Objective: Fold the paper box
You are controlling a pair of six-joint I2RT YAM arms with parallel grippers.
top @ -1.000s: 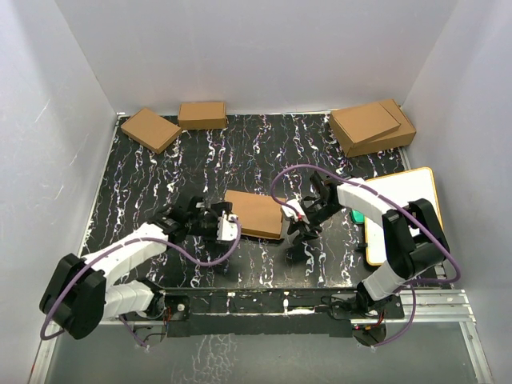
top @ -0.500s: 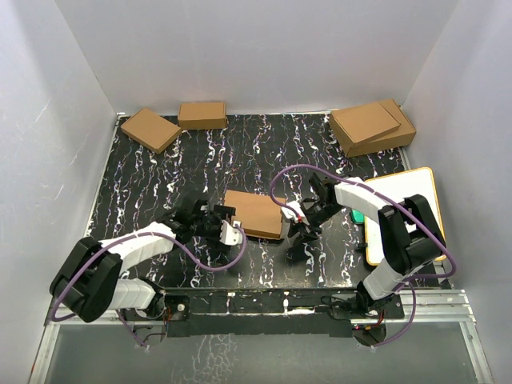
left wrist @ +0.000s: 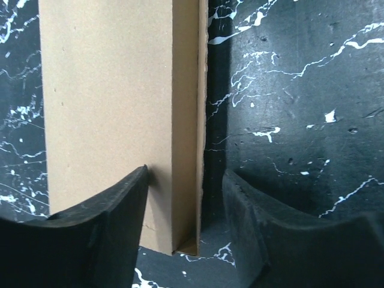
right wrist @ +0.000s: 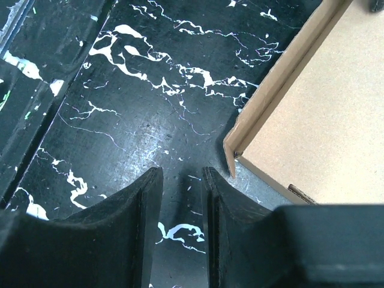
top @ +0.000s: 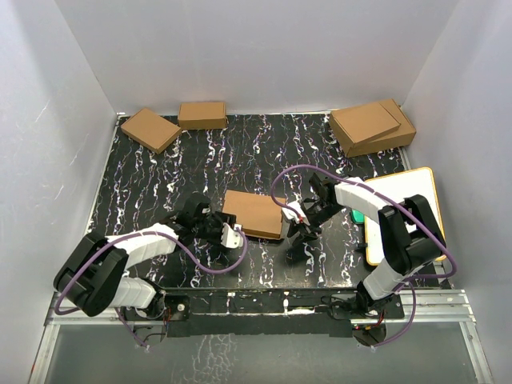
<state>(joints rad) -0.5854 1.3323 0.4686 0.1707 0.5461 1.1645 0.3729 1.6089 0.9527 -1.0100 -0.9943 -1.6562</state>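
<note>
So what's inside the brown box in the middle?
Cannot tell: the paper box's top is closed, so its inside is hidden. The left gripper covers one corner.

Soft, even overhead light — dull sheen on the black white-veined tabletop (right wrist: 150,129), narrow shadow beside the brown corrugated-cardboard paper box (left wrist: 108,90), left gripper's black fingers (left wrist: 72,240) slightly blurred up close

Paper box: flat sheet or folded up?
Folded up: the paper box has upright walls meeting at a corner in the right wrist view. Whether a lid closes it: yes, its top is closed.
</note>
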